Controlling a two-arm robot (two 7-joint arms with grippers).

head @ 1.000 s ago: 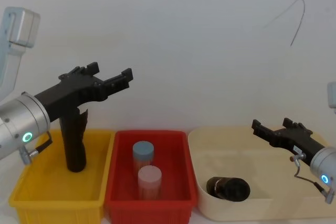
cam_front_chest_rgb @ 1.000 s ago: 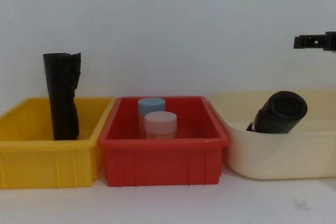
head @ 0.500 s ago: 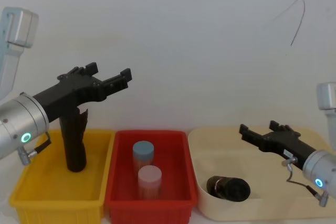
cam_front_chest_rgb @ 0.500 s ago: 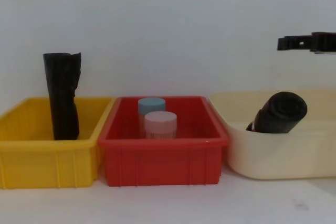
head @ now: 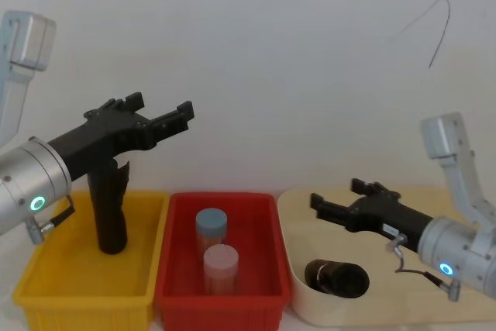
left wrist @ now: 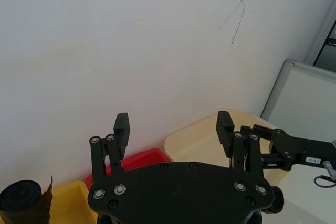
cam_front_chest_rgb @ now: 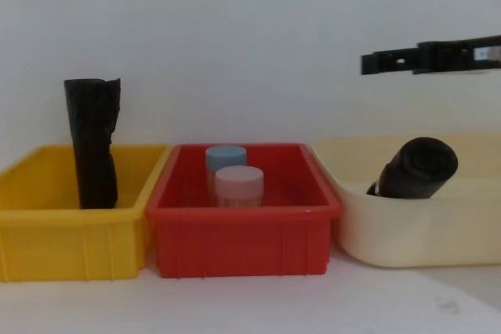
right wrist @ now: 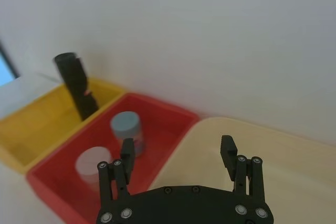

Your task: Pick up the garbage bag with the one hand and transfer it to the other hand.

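Observation:
The garbage bag [head: 335, 278] is a short, thick black roll lying on its side in the cream bin [head: 288, 222]; in the chest view the garbage bag [cam_front_chest_rgb: 415, 168] leans against the bin's wall [cam_front_chest_rgb: 407, 232]. My right gripper [head: 335, 193], slim and black with a white label, hovers open above the bin, well above the bag and not touching it. From the side, the right gripper [cam_front_chest_rgb: 376, 61] shows well above the roll. In its wrist view the right gripper [right wrist: 177, 145] holds nothing. My left gripper [head: 163, 104] hangs open and high over the yellow bin; its jaws are empty [left wrist: 173, 121].
A tall, slim black roll [head: 110, 207] stands in the yellow bin [head: 46, 288] at the left. The red bin [head: 221, 300] in the middle holds a blue-lidded jar [head: 211, 224] and a pink-lidded jar [head: 220, 263]. A white wall is close behind the bins.
My right gripper has swung left, from the cream bin's right side to above its left half, staying open. The left arm and the roll have not moved.

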